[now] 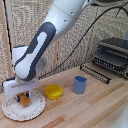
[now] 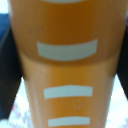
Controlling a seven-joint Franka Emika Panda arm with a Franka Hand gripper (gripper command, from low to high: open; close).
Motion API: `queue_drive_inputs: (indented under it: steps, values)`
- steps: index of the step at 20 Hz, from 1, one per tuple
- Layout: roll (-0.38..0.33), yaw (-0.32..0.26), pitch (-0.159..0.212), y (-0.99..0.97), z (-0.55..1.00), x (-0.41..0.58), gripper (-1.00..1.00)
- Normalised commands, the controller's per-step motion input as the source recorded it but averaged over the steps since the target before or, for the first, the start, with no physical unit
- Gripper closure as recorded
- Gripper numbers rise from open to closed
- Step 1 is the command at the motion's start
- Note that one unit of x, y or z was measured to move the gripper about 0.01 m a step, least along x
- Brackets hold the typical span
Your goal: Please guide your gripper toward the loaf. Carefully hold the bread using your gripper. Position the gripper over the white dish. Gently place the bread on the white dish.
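My gripper point(image 1: 23, 96) hangs low over the white dish point(image 1: 38, 107) at the exterior view's left, shut on the bread point(image 1: 24, 100). The bread is a small orange-brown oblong piece, held at or just above the dish's surface; I cannot tell whether it touches. In the wrist view the bread point(image 2: 67, 65) fills the picture, orange with pale stripes, between dark fingers point(image 2: 7, 65) on either side. A bit of the speckled dish point(image 2: 14, 118) shows beneath it.
A round yellow bowl point(image 1: 54, 91) sits just to the exterior view's right of the dish, then a blue cup point(image 1: 79, 84). A dark toaster oven point(image 1: 112, 56) with a pulled-out rack point(image 1: 95, 72) stands at the back right. A slatted screen is behind the wooden table.
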Motion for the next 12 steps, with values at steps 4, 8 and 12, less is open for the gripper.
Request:
queue_drive_inputs:
  steps: [4, 8, 12]
  values:
    - [-0.097, 0.019, -0.008, 0.02, -0.11, 0.118, 1.0]
    - [-0.065, 0.0, -0.021, 0.0, 0.17, 0.152, -1.0]
    - [-0.012, 0.005, 0.02, -0.01, 0.49, 0.128, -1.0]
